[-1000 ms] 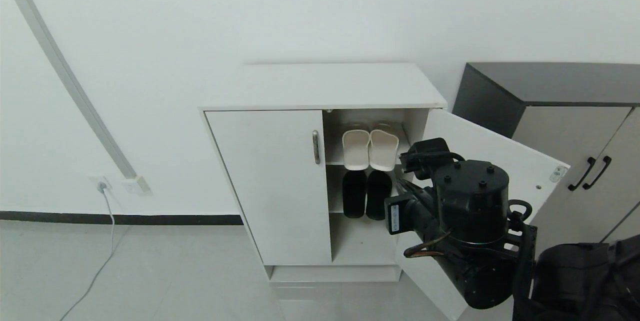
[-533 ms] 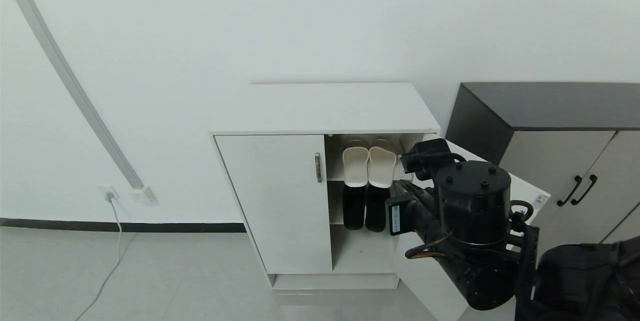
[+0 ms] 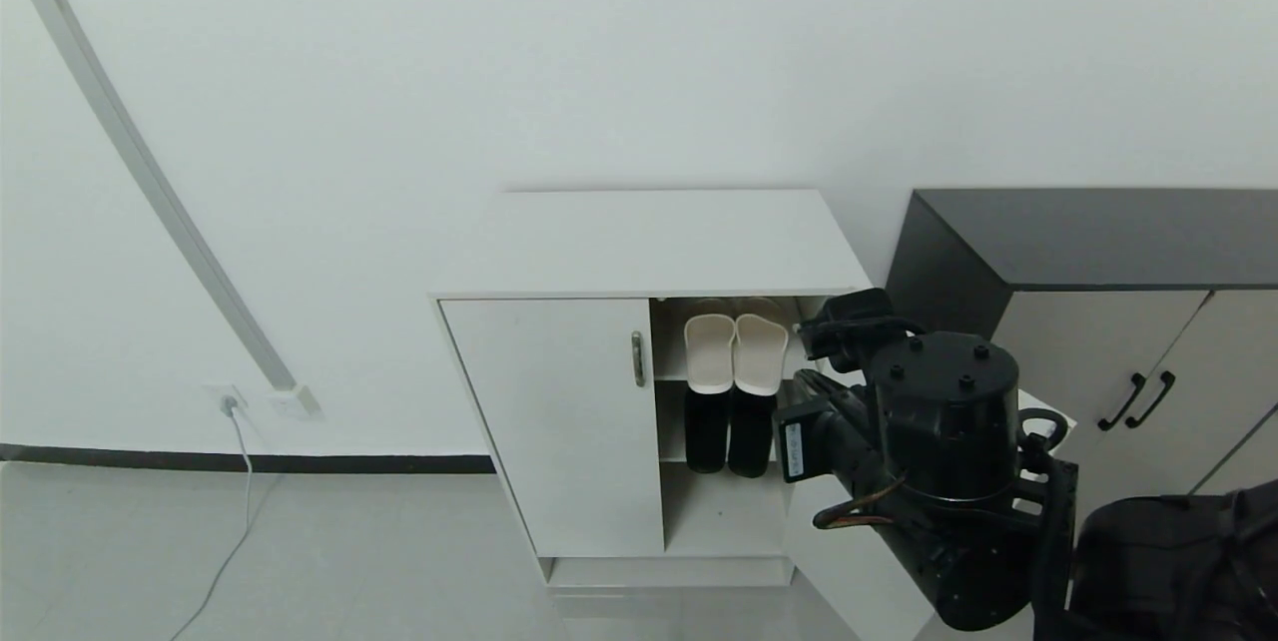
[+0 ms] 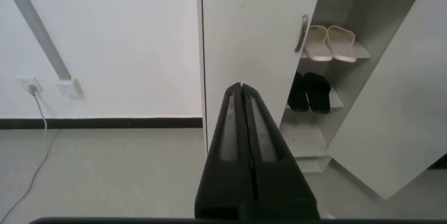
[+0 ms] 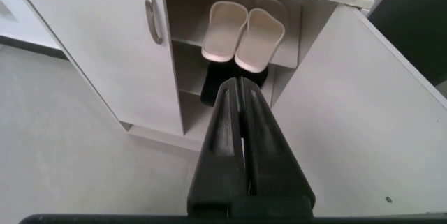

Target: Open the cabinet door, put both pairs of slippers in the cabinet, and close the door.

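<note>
Note white cabinet [image 3: 659,242] against the wall: left door [image 3: 559,421] shut, right door [image 5: 349,112] swung wide open. Log a metal handle [image 3: 637,358] at the left door's inner edge.

Find cream slippers [image 3: 734,353] side by side on the upper shelf of the cabinet's open right half. Find black slippers [image 3: 729,431] side by side on the shelf directly beneath.

Record left gripper [image 4: 242,86] well back from the cabinet, facing the shut left door; fingers pressed flat together, nothing between them. Record right gripper [image 5: 241,81] in front of the cabinet's open half, pointed toward both pairs and apart from them; fingers likewise pressed together, holding nothing.

Mark a dark cabinet [image 3: 1078,242] just right of the white cabinet, and a wall socket with cable [image 3: 232,401] low on the wall, well left of it.
</note>
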